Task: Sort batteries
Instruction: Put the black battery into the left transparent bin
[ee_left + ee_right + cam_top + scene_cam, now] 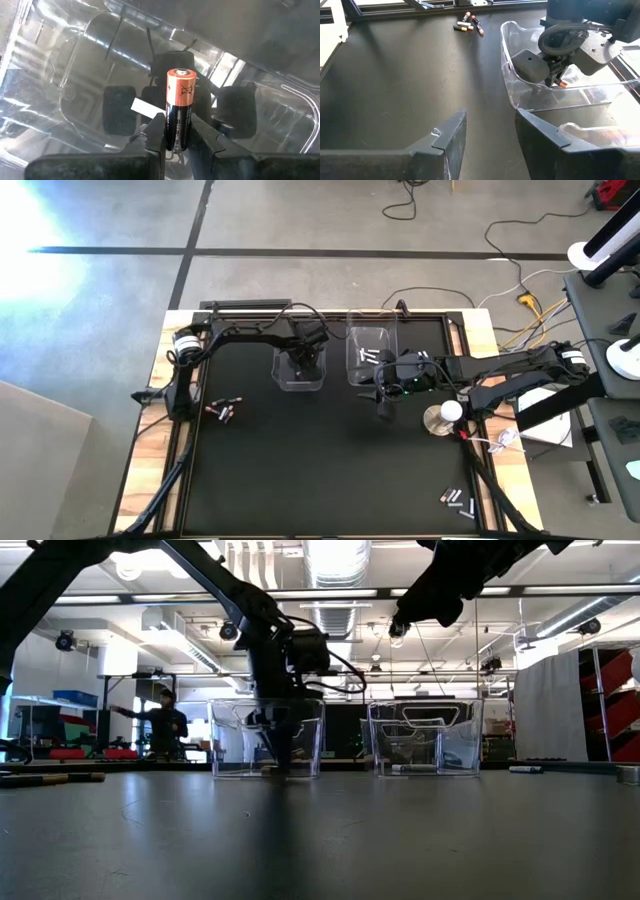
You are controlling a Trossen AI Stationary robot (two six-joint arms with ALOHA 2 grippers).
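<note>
One camera is looking straight down from above, taking in the whole black table (300,470) and both arms. Another is sitting at table-top height, facing level across the surface into the workshop behind. The left wrist camera is pressing in very close — peering inside the left clear bin (75,100). The right wrist camera is hovering higher, looking across the table toward that same bin (520,95). All four views are sharing this bin (299,368) (266,736).
</note>
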